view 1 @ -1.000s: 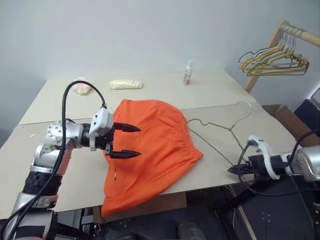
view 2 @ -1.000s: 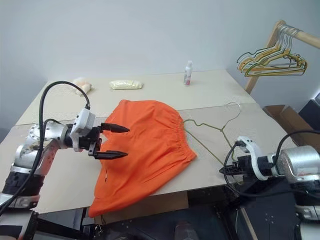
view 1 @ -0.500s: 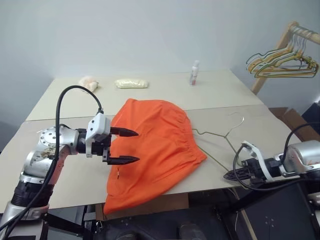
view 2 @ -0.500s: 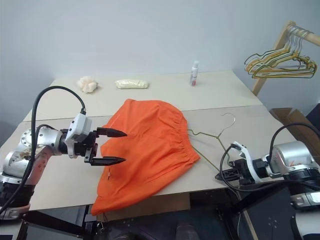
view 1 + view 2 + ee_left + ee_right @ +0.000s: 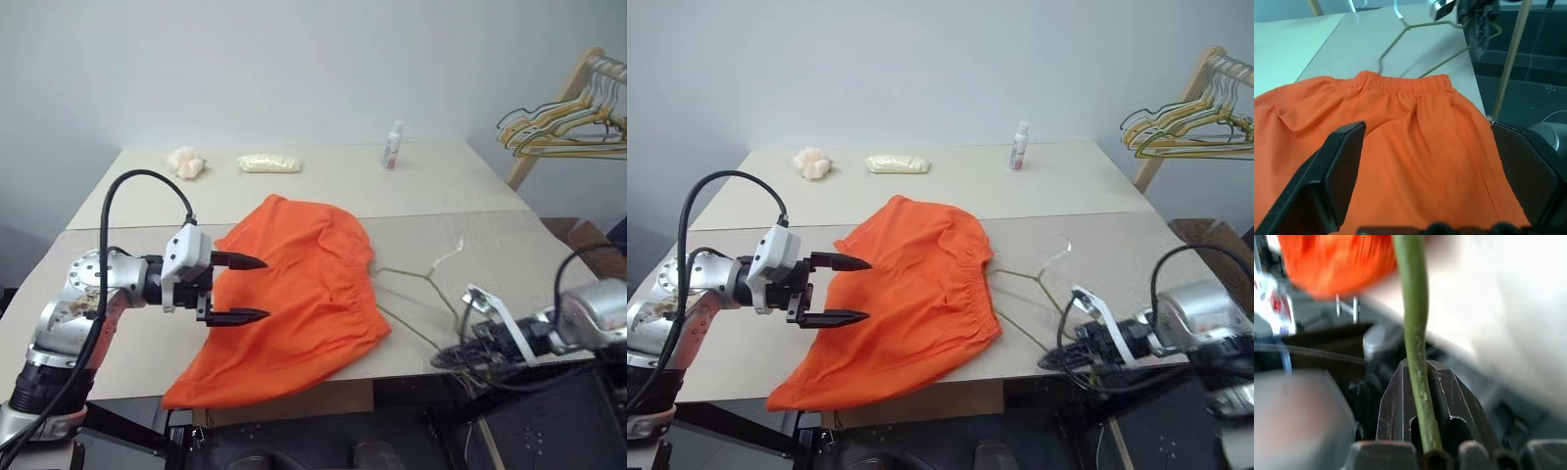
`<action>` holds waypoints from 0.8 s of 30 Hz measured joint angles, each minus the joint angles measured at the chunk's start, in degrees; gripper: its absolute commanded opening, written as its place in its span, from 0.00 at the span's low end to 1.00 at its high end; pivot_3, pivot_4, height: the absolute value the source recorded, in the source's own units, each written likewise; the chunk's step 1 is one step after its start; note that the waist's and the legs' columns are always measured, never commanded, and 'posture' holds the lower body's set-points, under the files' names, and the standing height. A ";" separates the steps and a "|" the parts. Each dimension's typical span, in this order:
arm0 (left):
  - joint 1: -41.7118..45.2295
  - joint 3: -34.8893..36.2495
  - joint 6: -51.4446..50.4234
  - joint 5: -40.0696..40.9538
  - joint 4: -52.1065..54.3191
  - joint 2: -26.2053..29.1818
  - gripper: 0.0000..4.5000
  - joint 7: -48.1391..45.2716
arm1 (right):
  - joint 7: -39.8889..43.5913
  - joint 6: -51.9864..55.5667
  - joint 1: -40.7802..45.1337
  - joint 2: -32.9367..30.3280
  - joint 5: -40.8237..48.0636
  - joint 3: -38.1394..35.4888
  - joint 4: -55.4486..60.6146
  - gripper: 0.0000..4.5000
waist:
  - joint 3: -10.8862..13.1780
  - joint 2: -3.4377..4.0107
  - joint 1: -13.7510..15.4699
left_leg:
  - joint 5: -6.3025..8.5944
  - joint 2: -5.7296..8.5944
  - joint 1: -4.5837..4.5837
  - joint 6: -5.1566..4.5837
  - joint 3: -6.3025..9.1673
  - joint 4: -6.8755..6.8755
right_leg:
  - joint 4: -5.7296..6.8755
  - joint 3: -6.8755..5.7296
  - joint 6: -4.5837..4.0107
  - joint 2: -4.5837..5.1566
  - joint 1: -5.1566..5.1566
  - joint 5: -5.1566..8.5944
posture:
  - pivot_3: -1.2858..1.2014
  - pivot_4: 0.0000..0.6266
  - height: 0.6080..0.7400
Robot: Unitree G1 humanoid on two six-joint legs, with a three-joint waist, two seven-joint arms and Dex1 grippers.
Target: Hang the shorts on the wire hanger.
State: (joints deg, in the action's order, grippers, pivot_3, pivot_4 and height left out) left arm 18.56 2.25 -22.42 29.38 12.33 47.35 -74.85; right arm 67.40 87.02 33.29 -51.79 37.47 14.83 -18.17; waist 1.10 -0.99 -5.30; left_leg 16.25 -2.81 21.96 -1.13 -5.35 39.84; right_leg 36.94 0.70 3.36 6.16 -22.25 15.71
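Note:
The orange shorts (image 5: 299, 294) lie flat on the near table, with the gathered waistband to the right and one end hanging over the front edge. My left gripper (image 5: 265, 288) is open at their left edge, its fingers pointing right over the fabric (image 5: 1415, 161). I cannot tell whether they touch it. The wire hanger (image 5: 404, 271) lies right of the waistband, its hook toward the back. My right gripper (image 5: 448, 356) is at the table's front right edge, shut on the hanger's wire (image 5: 1418, 333).
The far part of the table (image 5: 470, 181) holds a small bottle (image 5: 393, 145), a pale yellow packet (image 5: 269, 164) and a crumpled pale lump (image 5: 184, 161). A wooden rack with bunched hangers (image 5: 563, 122) stands at the right. Bare tabletop lies around the wire hanger.
The whole picture has shifted with the camera. My right gripper has moved left and tilted, taking the hanger's wire with it. My left gripper has stayed open over the shorts.

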 measured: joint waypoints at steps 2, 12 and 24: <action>-0.23 0.10 0.02 -0.01 0.24 0.19 0.99 0.05 | -2.01 0.02 1.63 2.33 -1.02 -0.35 -4.07 0.00 | 0.00 0.00 0.56 | 0.00 0.00 0.10 0.00 0.01 0.01 | -0.07 -0.06 0.00 0.00 -0.03 0.00 | 0.50 0.00 1.00; -0.58 0.21 0.85 -0.08 0.56 0.50 0.99 0.18 | -8.78 -1.67 7.30 12.37 -3.61 -7.56 -19.95 0.00 | 0.00 0.01 1.70 | -0.01 0.00 0.08 0.01 -0.09 0.02 | -0.04 -0.08 0.00 0.00 0.01 0.00 | 0.51 0.00 1.00; -0.44 0.08 1.25 -0.18 0.42 0.50 0.99 0.12 | -11.20 -7.91 11.79 16.34 -7.34 -13.73 -32.18 0.00 | -0.01 0.02 0.97 | -0.01 0.00 0.04 0.02 -0.11 0.02 | -0.01 -0.04 0.00 0.00 0.00 0.00 | 0.50 0.00 1.00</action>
State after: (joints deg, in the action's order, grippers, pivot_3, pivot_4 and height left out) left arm 18.11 2.33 -21.17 29.20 12.75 47.84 -74.73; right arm 56.20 79.10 45.08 -35.45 30.13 1.11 -50.35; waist 1.09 -0.97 -4.33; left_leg 16.23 -2.81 22.00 -1.11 -5.45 39.86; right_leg 36.93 0.66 3.35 6.17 -22.25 15.70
